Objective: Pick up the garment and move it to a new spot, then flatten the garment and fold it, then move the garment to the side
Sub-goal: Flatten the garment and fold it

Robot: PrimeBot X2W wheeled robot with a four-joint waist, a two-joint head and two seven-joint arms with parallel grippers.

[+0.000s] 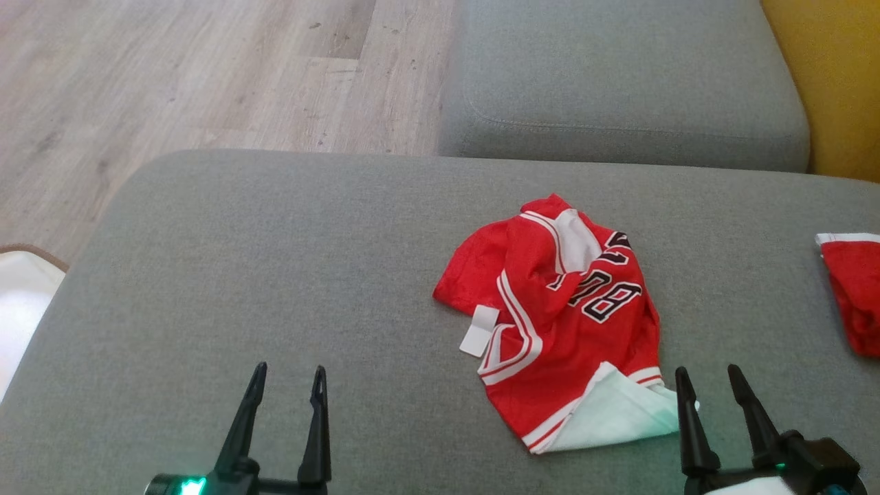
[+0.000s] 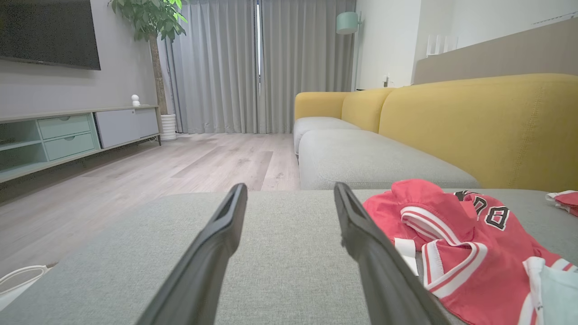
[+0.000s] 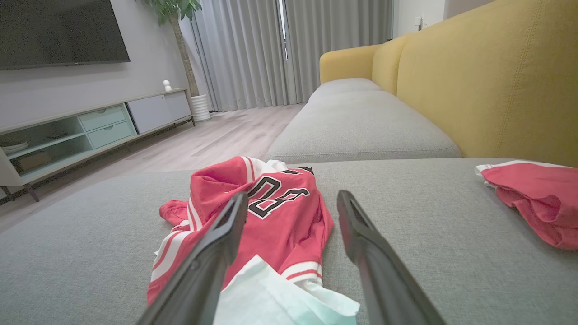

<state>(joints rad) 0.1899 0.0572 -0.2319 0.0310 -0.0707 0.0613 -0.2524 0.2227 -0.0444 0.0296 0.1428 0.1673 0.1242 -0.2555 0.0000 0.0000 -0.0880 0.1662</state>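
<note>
A crumpled red jersey (image 1: 564, 323) with white trim, black numbers and a pale lining lies on the grey sofa cushion (image 1: 275, 275), right of centre. It also appears at the right of the left wrist view as the jersey (image 2: 460, 243), and ahead-left in the right wrist view as the jersey (image 3: 271, 212). My left gripper (image 1: 289, 379) is open over bare cushion, well left of the jersey. My right gripper (image 1: 708, 379) is open just beside the jersey's lower right corner, nothing between its fingers.
A second red garment (image 1: 852, 295) lies at the cushion's right edge. Another grey seat cushion (image 1: 619, 82) sits beyond, with the yellow backrest (image 1: 832, 75) at the right. Wooden floor (image 1: 172, 75) spreads to the left. A TV cabinet (image 2: 67, 135) stands across the room.
</note>
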